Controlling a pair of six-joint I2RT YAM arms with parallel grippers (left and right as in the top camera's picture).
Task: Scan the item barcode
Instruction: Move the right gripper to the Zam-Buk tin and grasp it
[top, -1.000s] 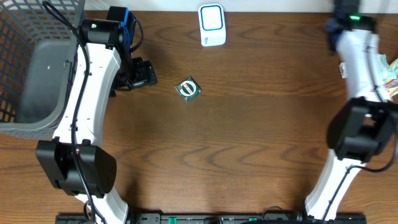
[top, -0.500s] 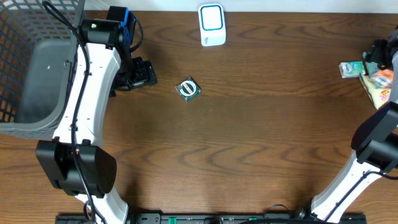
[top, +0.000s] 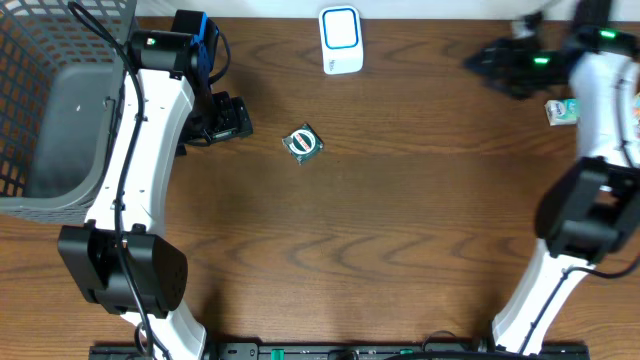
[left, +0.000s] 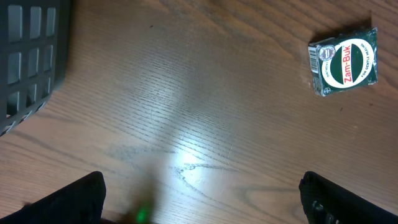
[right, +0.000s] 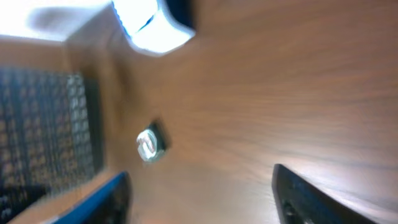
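Observation:
The item is a small green and white Zam-Buk box (top: 303, 143) lying flat on the wooden table, with a barcode on its left end in the left wrist view (left: 345, 61). It shows blurred in the right wrist view (right: 149, 144). The white scanner with a blue frame (top: 341, 40) stands at the back centre and appears again, blurred, in the right wrist view (right: 152, 22). My left gripper (top: 238, 120) (left: 202, 202) is open and empty, just left of the box. My right gripper (top: 480, 63) (right: 205, 199) is blurred, points left at the back right, and its jaws stand apart with nothing between them.
A grey mesh basket (top: 40, 100) (left: 31, 56) (right: 43, 124) fills the left side. Small packaged items (top: 565, 110) lie at the right edge, beside the right arm. The dark front rail (top: 330, 350) runs along the near edge.
The right arm has swung from the far right edge inward, and its gripper now points left toward the scanner. The left arm and the box have not moved.

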